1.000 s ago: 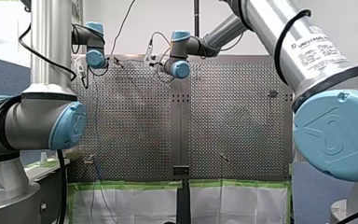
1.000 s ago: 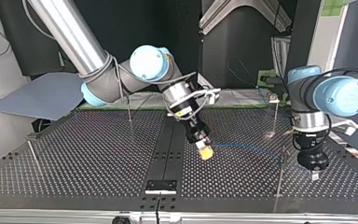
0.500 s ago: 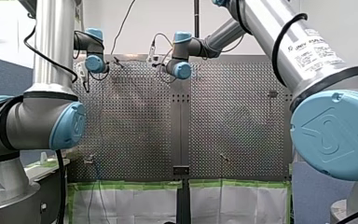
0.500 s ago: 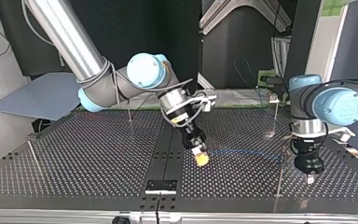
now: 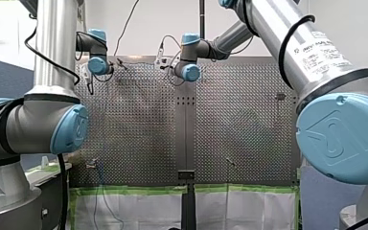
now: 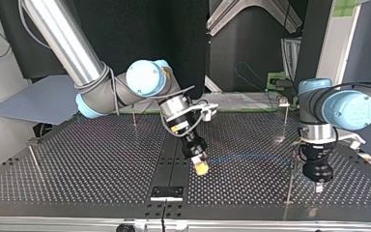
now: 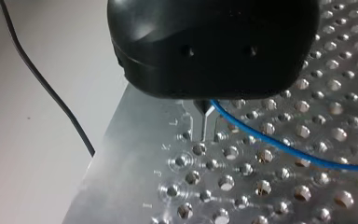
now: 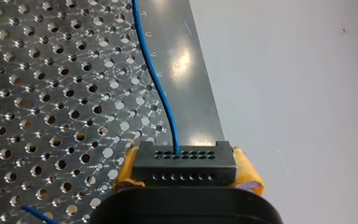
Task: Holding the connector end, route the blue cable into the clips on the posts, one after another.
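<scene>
Label on my right arm: a white label [image 5: 322,48] on the arm's tube in the front view reads Universal Robots. The finer print under it is too small to read.
Marks on the table: in the left wrist view, stamped letters [image 7: 164,147] run along the edge of the perforated table [image 7: 279,186]: I, J, K, L.
Connector: the black connector [image 8: 182,161], with two rows of small holes on its face, sits between the yellow pads [image 8: 247,175] of my right gripper [image 8: 186,171], which pinch it at both ends.
Blue cable: the blue cable [image 8: 161,93] leaves the connector's face near the middle. It runs ahead of my right gripper along the table's plain edge strip. In the top view it arcs low over the holes towards a thin post [image 6: 290,183] at that view's right.
My left gripper: my left gripper [image 7: 204,135] has a black body. Its metal fingers [image 7: 197,127] are drawn together with only a thin slit between them, tips down near the table. The cable comes out from under the body just beside them, and whether it is caught there cannot be told.
Right arm pose: it enters from the top view's upper left, with the wrist slanted down towards the table's middle and the yellow tips low beside the black centre strip [image 6: 174,150].
Left arm pose: at the top view's right the wrist is upright, the gripper points straight down, just beside the post.
</scene>
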